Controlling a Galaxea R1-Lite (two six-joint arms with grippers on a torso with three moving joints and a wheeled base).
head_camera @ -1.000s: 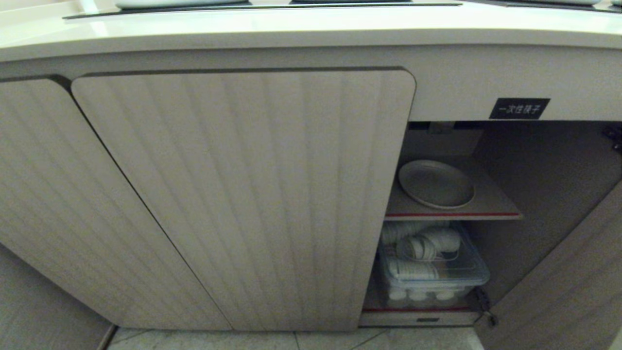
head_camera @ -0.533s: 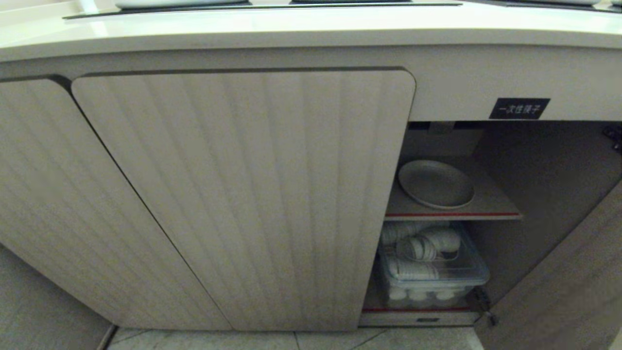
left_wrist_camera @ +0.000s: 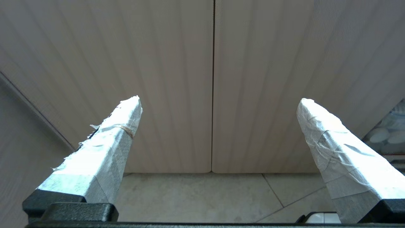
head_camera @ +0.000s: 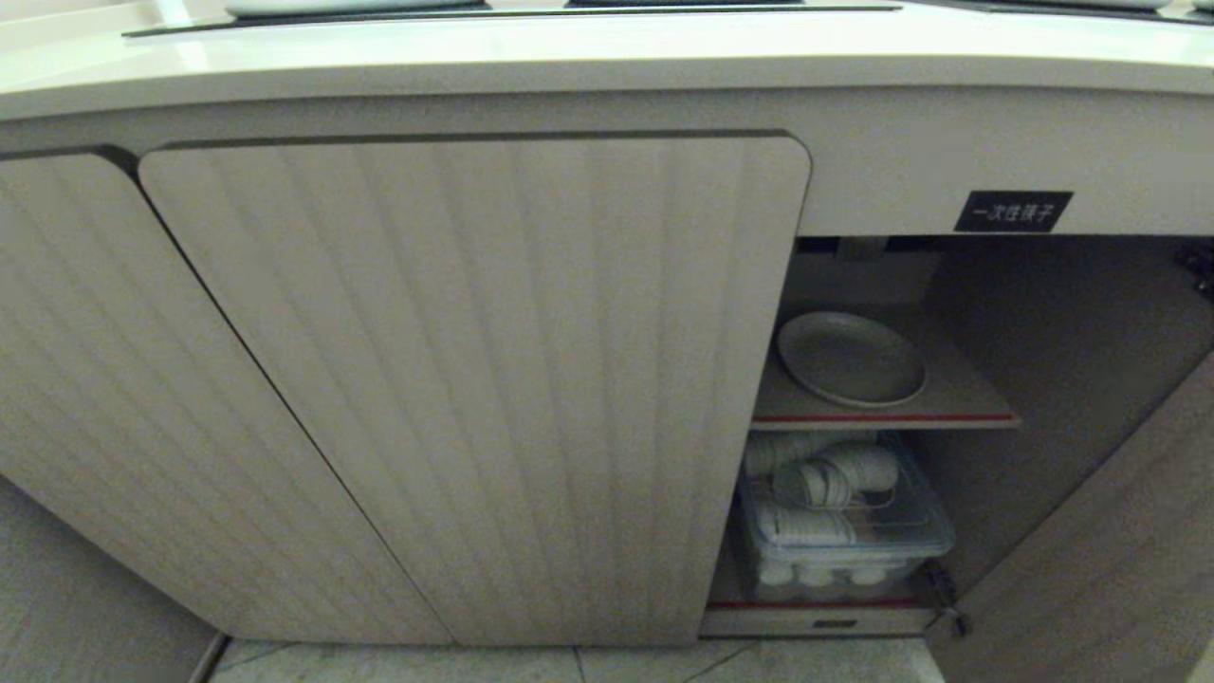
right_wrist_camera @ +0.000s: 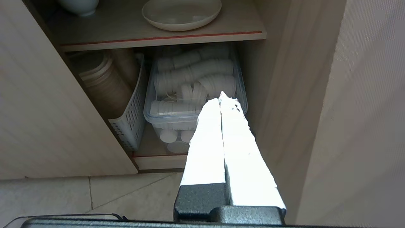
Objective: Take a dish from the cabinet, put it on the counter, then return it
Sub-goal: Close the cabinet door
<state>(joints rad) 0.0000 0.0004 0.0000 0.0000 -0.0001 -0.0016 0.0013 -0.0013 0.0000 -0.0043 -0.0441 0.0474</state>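
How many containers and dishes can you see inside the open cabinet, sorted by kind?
Cream plate on the inner shelf: 1
Pale bowl on the same shelf, only partly in view: 1
Clear plastic bin of white cups, below the shelf: 1
White perforated basket holding brown stacked ware, beside the bin: 1
Total: 4

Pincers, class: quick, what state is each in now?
Left pincer: open, holding nothing.
Right pincer: shut, holding nothing.
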